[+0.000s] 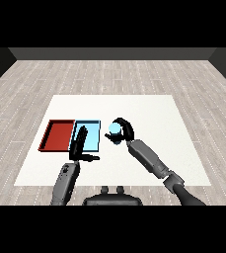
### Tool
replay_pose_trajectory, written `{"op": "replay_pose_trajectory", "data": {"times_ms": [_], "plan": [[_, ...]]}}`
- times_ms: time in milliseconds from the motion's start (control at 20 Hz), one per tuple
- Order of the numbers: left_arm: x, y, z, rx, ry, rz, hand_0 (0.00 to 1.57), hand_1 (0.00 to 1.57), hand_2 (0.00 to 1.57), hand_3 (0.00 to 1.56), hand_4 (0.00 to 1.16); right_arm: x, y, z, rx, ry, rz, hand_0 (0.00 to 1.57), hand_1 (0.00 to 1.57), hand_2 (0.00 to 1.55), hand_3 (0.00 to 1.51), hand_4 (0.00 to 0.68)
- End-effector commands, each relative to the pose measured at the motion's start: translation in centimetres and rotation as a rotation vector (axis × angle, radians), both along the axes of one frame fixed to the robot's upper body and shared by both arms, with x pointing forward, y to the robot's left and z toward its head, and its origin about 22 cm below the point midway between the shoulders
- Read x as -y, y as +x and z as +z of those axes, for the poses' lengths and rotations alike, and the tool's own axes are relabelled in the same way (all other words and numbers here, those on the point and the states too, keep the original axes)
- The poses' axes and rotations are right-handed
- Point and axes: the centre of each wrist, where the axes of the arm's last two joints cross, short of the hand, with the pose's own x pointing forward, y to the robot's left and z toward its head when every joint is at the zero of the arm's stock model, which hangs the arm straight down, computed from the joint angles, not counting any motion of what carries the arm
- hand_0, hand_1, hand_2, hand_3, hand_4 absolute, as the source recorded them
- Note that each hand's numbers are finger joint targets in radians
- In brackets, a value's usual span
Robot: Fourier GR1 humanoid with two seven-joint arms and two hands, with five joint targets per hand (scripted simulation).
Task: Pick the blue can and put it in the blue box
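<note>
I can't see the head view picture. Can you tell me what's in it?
The robot's right hand is curled round a blue can, just right of the light blue tray. Its left hand is open over that tray, and a red tray lies beside it.

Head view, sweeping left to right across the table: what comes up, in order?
Red tray → left hand, over the blue tray → blue can, held in the right hand.

One head view looks down and forward across the white table [149, 106].
</note>
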Motion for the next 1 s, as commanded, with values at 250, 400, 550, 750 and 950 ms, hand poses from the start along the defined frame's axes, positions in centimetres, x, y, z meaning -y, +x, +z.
{"op": "replay_pose_trajectory", "data": {"times_ms": [250, 400, 550, 750, 950], "plan": [[3.5, 1.6, -0.4, -0.026, 0.031, -0.050, 0.00, 0.00, 0.00, 0.00, 0.00, 3.5, -2.2, 1.7, 0.018, -0.005, 0.026, 1.43, 1.43, 1.43, 1.41, 0.661], [4.8, 4.1, 1.3, -0.003, 0.031, -0.042, 0.00, 0.00, 0.00, 0.00, 0.00, 4.2, -1.5, 4.2, 0.030, 0.002, 0.030, 1.43, 1.43, 1.44, 1.41, 0.669], [4.9, 3.0, -0.2, -0.057, 0.033, -0.071, 0.00, 0.00, 0.00, 0.00, 0.00, 2.8, -2.7, -0.3, 0.033, -0.006, 0.043, 1.42, 1.42, 1.45, 1.41, 0.661], [7.2, 2.5, -1.2, -0.084, 0.037, -0.063, 0.00, 0.00, 0.00, 0.00, 0.00, -0.3, -1.7, 2.9, 0.047, 0.020, 0.060, 1.41, 1.41, 1.45, 1.42, 0.663], [8.2, 2.7, -1.9, -0.116, 0.073, -0.066, 0.00, 0.00, 0.00, 0.00, 0.00, 2.8, -0.9, 3.4, 0.050, -0.021, 0.071, 1.40, 1.40, 1.44, 1.40, 0.668]]}}
